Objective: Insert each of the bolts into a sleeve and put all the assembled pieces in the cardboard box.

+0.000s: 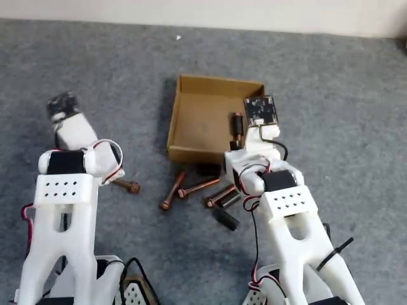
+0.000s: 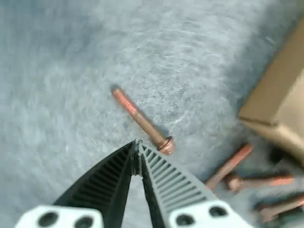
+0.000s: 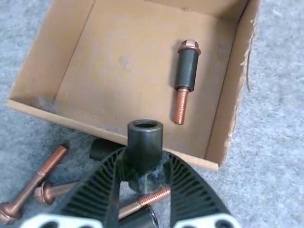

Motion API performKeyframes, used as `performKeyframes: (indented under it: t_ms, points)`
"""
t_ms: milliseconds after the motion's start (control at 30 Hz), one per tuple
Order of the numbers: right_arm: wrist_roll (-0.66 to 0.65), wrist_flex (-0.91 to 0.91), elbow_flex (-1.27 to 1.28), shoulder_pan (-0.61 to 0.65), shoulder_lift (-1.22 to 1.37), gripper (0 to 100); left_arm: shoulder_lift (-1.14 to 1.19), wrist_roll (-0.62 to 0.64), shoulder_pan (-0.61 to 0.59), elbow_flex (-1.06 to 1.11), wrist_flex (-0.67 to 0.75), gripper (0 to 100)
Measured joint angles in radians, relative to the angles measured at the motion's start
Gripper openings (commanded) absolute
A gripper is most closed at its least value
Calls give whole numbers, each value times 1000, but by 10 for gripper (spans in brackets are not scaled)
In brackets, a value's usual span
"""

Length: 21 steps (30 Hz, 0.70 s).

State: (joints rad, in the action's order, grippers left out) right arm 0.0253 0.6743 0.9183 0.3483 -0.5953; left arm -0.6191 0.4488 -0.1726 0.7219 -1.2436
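Arm bases [image 1: 60, 210] nearest; past them loose bolts [image 1: 198, 186] and spare sleeves [image 1: 226, 219] on carpet [image 1: 318, 76], one assembled piece [image 1: 237, 124] inside cardboard box [image 1: 191, 154]. My left hand [image 2: 137, 145] pressed together, empty, by a lone bolt [image 2: 142, 122]. My right hand [image 3: 142, 161] pinches upright sleeve [image 3: 144, 142]; most remains.

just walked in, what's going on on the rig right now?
Two arms are fitting bolts into sleeves. The right hand grips a black sleeve upright near the front wall of the cardboard box, and the sleeve's top opening is empty. The left hand is shut and empty, close to the head of a loose bolt on the grey carpet. One assembled piece lies in the box. Several bolts and spare sleeves lie in front of it.
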Motion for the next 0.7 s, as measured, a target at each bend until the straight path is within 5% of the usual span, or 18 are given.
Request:
performKeyframes:
  t_ms: [333,500,700]
  points:
    - [0,0,0,0,0,5,-3,-858,0,58,91,6]
    - [-6,0,0,0,0,5,0,-1080,0,69,117,27]
    - [-26,-5,2,0,0,5,172,-1324,31,48,121,189]
